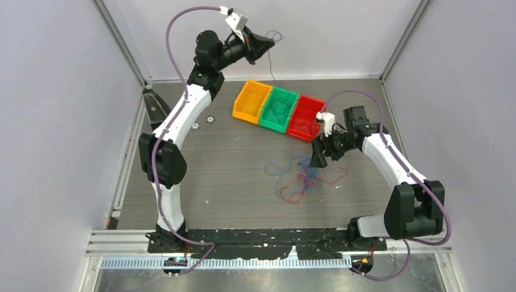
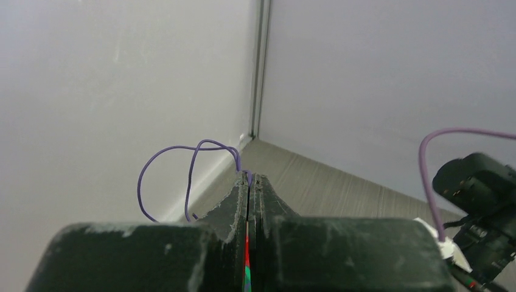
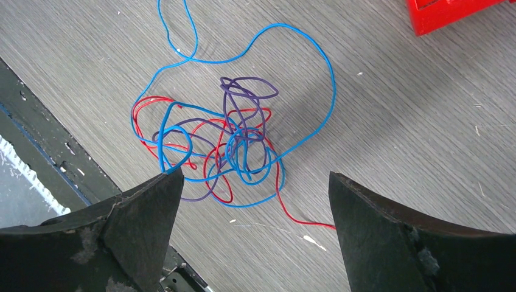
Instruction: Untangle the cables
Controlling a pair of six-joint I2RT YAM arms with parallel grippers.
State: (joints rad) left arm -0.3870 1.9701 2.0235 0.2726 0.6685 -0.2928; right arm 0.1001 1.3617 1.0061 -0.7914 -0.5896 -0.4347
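Well, the left gripper (image 1: 266,44) is up high by the far wall, pinched shut on a single purple wire (image 2: 172,148). A short loop of it curls out above the fingertips. From overhead, a thin strand hangs from the grip towards the far edge of the table (image 1: 231,182), just behind the green bin. I'd guess it is held that high so the whole length swings free of the rest and can be dropped into a bin.

The other wires lie as a loose tangle (image 3: 243,143) of blue, red and purple on the table, on the near side of the red bin (image 1: 299,132) and right of centre. The right gripper (image 3: 255,176) hovers straight above that heap with its jaws spread wide and nothing between them. To me that looks like lining up for another strand.

Some things I can't make out. The hanging strand is too faint against the wall and table to see where it ends, so I can't tell if its tip touches anything. The green bin (image 1: 272,125) seems to hold something dark and thin, possibly a wire, but it's too small to be sure. At the middle of the knot it is hard to follow which strand crosses over which. One red end runs off behind the right finger, out of sight.
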